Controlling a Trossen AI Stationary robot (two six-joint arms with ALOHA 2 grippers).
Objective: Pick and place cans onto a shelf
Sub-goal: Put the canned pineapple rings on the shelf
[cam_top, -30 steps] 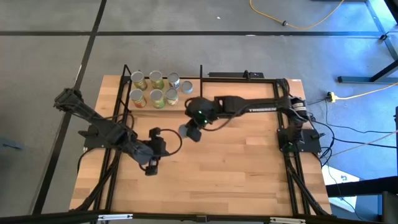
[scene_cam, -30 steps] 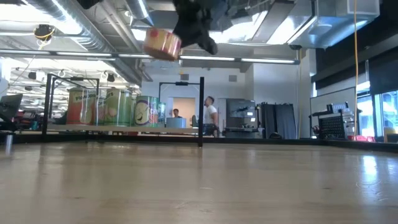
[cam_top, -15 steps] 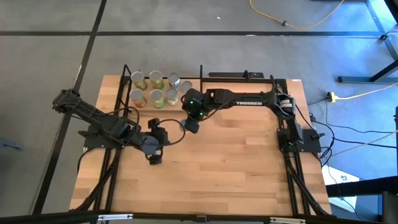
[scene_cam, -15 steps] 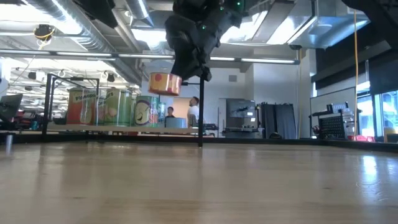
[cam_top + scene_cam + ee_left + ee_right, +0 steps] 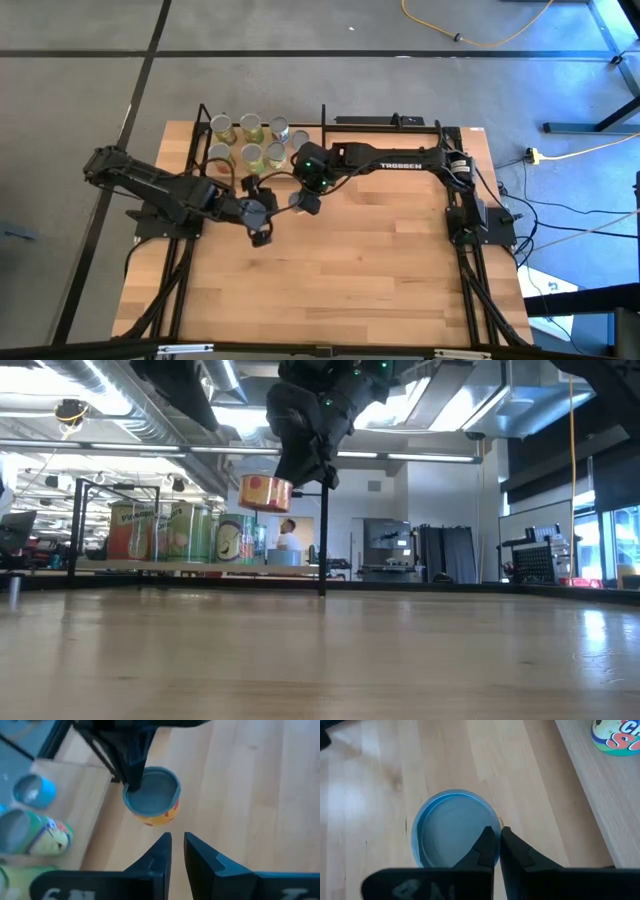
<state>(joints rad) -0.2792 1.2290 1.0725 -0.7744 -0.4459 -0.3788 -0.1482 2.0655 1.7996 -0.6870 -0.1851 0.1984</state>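
An orange-yellow can (image 5: 265,493) with a silvery top (image 5: 452,827) hangs above the table beside the shelf, with my right gripper (image 5: 498,837) shut on it. It also shows in the left wrist view, as the can (image 5: 152,797). The shelf (image 5: 305,158), black posts around a light board at the table's far left, carries several cans (image 5: 250,143), standing upright on their bases. My left gripper (image 5: 177,842) hovers just short of the held can on the near left side. Its fingers are open with nothing between them. My right gripper pinches the can's top rim (image 5: 496,822) at one spot on its edge. One finger is over the recessed top and the other outside the wall. The fingers slant down from above. The can hangs about upright below them, clear of the table.
Black arm-mount frames run along the table's left side (image 5: 180,260) and right side (image 5: 470,260). The shelf's near right post (image 5: 323,540) stands just right of the held can. Bare wood (image 5: 350,280) fills the table's middle and near part. A person (image 5: 288,540) stands in the room behind.
My right gripper has carried the can down and toward the shelf, then kept still for the last half second. My left gripper has swung toward the table's far right, toward the held can.
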